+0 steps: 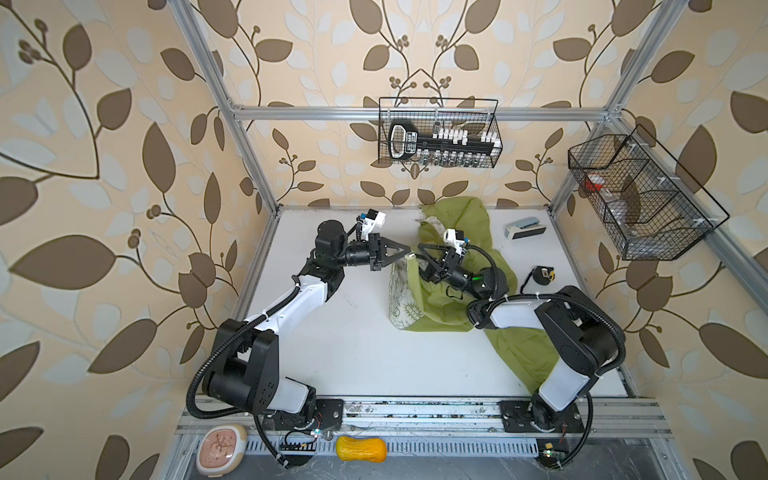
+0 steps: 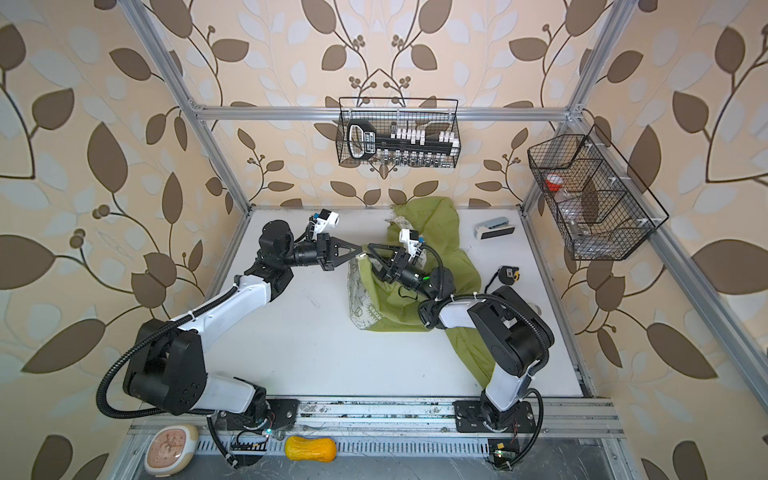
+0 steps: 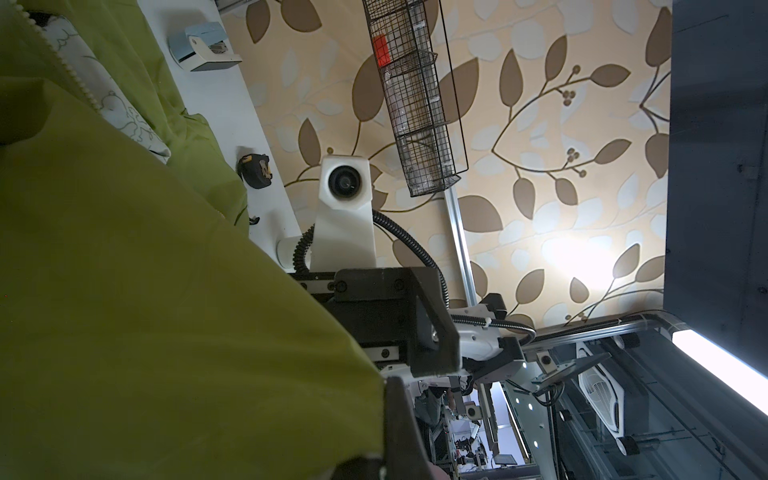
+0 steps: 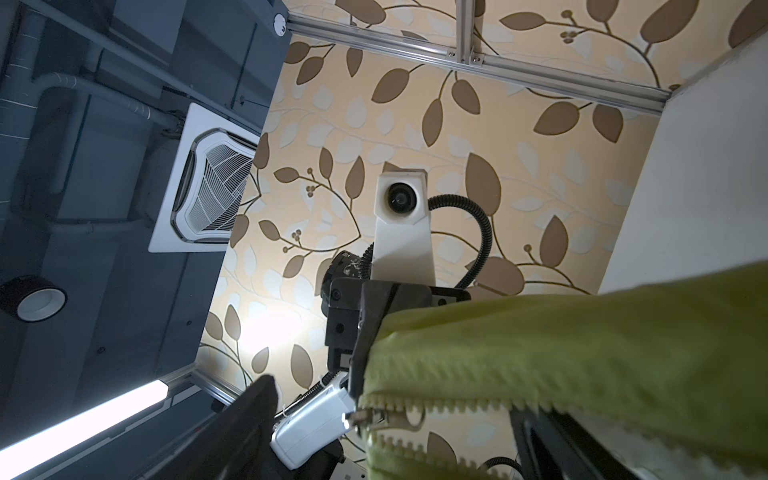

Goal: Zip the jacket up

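Left end effector (image 1: pixel 408 250) clenched on the jacket (image 1: pixel 453 224), we judge the released right end effector (image 1: pixel 419 259) must pinch the slider (image 4: pixel 362 417) squarely.

Both top views look steeply down from overhead onto the whole white surface (image 1: pixel 353 332), sharing nearly everything. The left wrist view sits close against the jacket (image 3: pixel 145 291), facing the right arm's camera (image 3: pixel 344 183); the right wrist view, equally close, faces the left arm's camera (image 4: pixel 401 199). Both tilt upward.

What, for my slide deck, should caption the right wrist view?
Left gripper pinching the green jacket's edge beside the zipper slider, teeth unmeshed.
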Robot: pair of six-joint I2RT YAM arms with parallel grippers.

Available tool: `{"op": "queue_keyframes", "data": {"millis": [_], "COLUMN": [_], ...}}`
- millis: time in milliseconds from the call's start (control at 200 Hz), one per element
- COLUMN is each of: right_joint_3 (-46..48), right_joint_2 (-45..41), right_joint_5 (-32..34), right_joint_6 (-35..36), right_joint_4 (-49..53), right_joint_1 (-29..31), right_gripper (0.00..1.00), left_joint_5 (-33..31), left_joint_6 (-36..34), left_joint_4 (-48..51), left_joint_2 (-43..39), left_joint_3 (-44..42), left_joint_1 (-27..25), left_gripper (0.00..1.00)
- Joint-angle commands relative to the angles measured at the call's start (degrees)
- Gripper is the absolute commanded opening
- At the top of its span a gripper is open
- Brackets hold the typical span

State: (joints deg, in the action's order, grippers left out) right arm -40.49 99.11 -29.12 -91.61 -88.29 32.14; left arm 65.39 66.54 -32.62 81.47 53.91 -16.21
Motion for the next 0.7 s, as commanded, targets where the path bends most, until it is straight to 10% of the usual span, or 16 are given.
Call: {"op": "queue_keyframes", "data": {"millis": [0,695], "right_joint_3": [-1.4,-0.5], "right_joint_2": [-0.9,-3.6], "right_joint_5": [0.2,-1.1], "right_joint_6": [-4.5,-5.5], "right_joint_4": [-3.8,-3.9], "right_joint_1": [0.9,-0.4], "right_gripper": [0.87,0.81], "left_joint_5": [-0.2,-0.7], "left_joint_6": [2.1,2.7], "left_joint_4": [-7.2,-7.0], "left_joint_2": [-1.1,-1.8], "left_joint_3": [1.5,2.5], "left_joint_1": [-0.6,-1.6], "left_gripper": [0.0,0.0]}}
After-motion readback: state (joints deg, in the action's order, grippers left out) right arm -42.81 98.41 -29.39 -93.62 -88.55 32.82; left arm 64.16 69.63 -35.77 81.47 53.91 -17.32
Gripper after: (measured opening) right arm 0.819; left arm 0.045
